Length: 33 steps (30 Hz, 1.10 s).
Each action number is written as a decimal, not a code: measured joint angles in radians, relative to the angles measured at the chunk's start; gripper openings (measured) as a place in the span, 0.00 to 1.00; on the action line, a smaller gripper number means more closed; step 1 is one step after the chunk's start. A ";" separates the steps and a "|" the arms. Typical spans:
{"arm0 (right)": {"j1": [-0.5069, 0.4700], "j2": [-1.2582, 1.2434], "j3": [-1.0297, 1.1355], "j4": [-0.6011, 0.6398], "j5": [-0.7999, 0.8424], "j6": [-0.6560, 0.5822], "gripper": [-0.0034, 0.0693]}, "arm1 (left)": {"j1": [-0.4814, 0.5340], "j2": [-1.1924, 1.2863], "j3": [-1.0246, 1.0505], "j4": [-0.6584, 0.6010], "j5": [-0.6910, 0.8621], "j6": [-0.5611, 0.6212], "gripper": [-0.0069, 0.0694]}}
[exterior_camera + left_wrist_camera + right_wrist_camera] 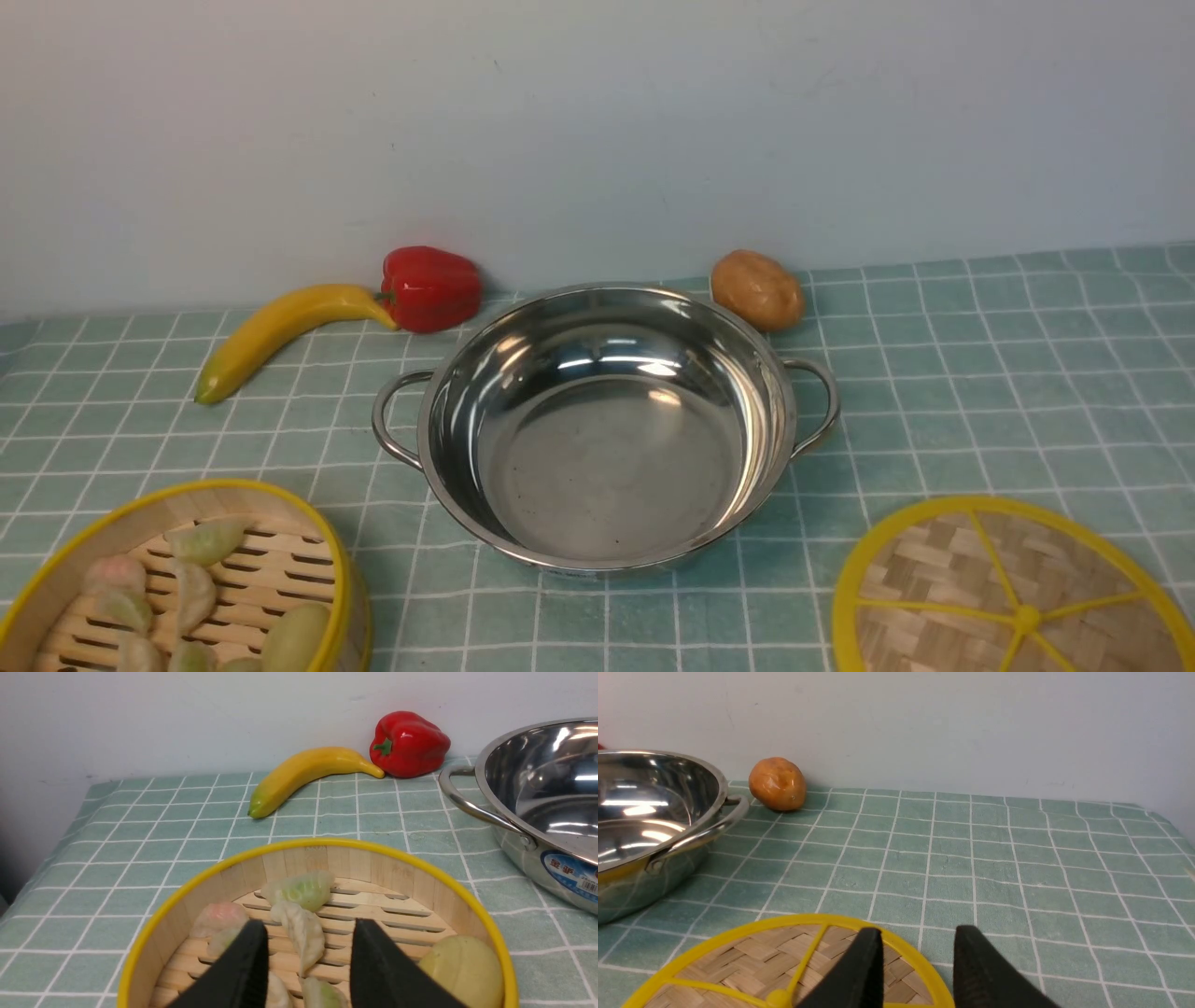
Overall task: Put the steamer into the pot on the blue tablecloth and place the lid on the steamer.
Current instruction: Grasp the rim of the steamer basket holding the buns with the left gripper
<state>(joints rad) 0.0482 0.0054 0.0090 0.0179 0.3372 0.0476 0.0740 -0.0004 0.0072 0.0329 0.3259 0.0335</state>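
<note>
One steamer, round bamboo with a yellow rim and slatted floor, sat ahead of and below the left gripper, whose two black fingers stood apart, grasping nothing. Its dumplings were partly hidden, so no count was taken. One lid, a flat woven disc with yellow spokes, lay under the right gripper, likewise spread and empty. One shiny steel pot with two loop handles stood ahead between both grippers on the gridded blue tablecloth. One banana, one red pepper and one potato lay beyond.

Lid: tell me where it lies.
In the front view, the lid lies flat on the blue tablecloth at the near right, beside the pot.
</note>
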 joint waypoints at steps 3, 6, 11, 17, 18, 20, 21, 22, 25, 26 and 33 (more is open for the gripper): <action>0.000 0.000 0.000 0.000 0.000 0.000 0.38 | 0.000 0.000 0.000 0.000 -0.001 0.000 0.41; 0.000 0.000 0.000 0.000 0.000 0.000 0.38 | 0.000 0.000 0.000 -0.062 -0.028 -0.016 0.41; 0.000 0.000 0.000 0.000 0.000 0.000 0.38 | 0.000 0.000 0.000 -0.204 -0.119 -0.033 0.41; 0.000 0.000 0.000 0.000 0.000 0.000 0.38 | 0.000 0.000 0.000 -0.543 -0.251 -0.152 0.41; 0.000 0.000 0.000 0.000 0.000 0.000 0.38 | 0.000 0.000 0.000 -0.563 -0.262 -0.157 0.41; 0.000 0.000 0.000 0.000 0.000 0.000 0.38 | 0.000 0.000 0.000 -0.631 -0.309 -0.164 0.41; 0.000 0.000 0.000 0.000 0.000 0.000 0.38 | 0.000 0.000 0.000 -0.681 -0.348 -0.168 0.41; 0.000 0.000 0.000 0.000 0.000 0.000 0.38 | 0.000 0.000 0.000 -0.685 -0.351 -0.169 0.41; 0.000 0.000 0.000 0.000 0.000 0.000 0.38 | 0.000 0.000 0.000 -0.726 -0.364 -0.174 0.41; 0.000 0.000 0.000 0.000 0.000 0.000 0.38 | 0.000 0.000 0.000 -0.728 -0.364 -0.174 0.41; 0.000 0.000 0.000 0.000 0.000 0.000 0.38 | 0.000 -0.001 -0.113 -0.636 -0.189 -0.163 0.41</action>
<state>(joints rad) 0.0482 0.0054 0.0090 0.0179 0.3369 0.0476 0.0740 -0.0012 -0.1055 -0.6034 0.1370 -0.1296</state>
